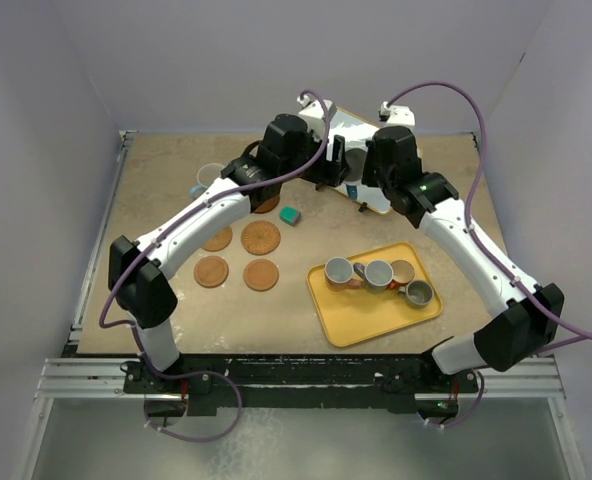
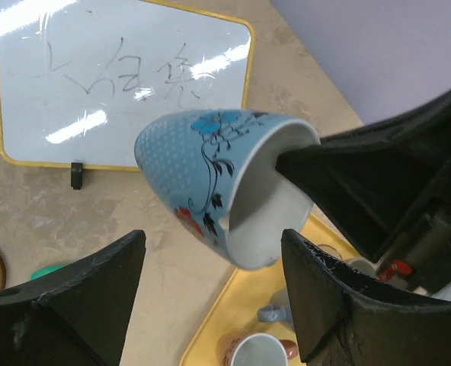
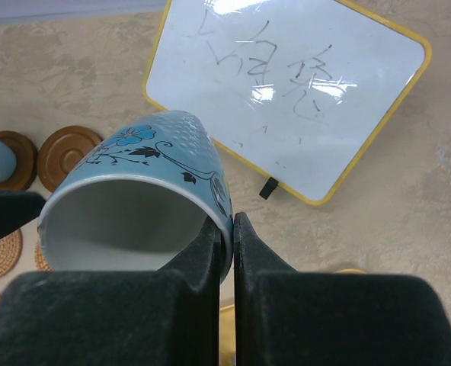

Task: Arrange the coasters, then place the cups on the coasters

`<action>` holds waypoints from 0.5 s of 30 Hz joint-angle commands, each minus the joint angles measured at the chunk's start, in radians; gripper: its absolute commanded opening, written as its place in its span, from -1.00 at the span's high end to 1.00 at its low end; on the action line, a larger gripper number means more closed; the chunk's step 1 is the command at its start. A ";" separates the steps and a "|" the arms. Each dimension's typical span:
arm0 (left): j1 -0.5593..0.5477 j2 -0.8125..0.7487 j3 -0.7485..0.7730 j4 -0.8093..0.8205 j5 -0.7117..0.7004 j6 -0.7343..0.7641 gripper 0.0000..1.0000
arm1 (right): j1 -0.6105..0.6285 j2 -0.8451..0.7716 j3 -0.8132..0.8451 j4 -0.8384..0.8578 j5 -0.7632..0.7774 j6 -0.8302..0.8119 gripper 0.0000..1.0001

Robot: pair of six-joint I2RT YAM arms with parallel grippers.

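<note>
A light blue cup (image 3: pixel 134 191) with a flower pattern hangs tilted above the table. My right gripper (image 3: pixel 231 221) is shut on its rim, one finger inside and one outside. My left gripper (image 2: pixel 210 240) is open, its fingers (image 2: pixel 96 282) standing either side of the cup (image 2: pixel 203 175) just below it, apart from it. Light woven coasters (image 1: pixel 261 238) lie in a group at the left, and a dark coaster (image 3: pixel 69 152) lies beyond them. Several small cups (image 1: pixel 379 273) stand on the yellow tray (image 1: pixel 361 320). Another pale cup (image 1: pixel 208 177) stands at the far left.
A yellow-framed whiteboard (image 1: pixel 348 128) lies at the back of the table under both wrists. A small teal block (image 1: pixel 290 215) sits beside the coasters. Purple walls close in the table on three sides.
</note>
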 commanded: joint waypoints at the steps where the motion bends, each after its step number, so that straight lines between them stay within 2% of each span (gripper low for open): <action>1: -0.012 0.044 0.097 -0.012 -0.075 -0.037 -0.38 | 0.018 -0.043 0.018 0.090 0.021 0.060 1.00; 5: -0.016 0.076 0.146 -0.046 -0.121 -0.026 -0.33 | 0.027 -0.058 0.013 0.084 0.021 0.074 1.00; 9: -0.025 0.085 0.157 -0.066 -0.164 -0.013 -0.14 | 0.029 -0.067 0.008 0.080 0.021 0.077 1.00; 15: -0.027 0.100 0.159 -0.065 -0.167 0.025 0.39 | 0.033 -0.086 -0.011 0.096 -0.034 0.080 1.00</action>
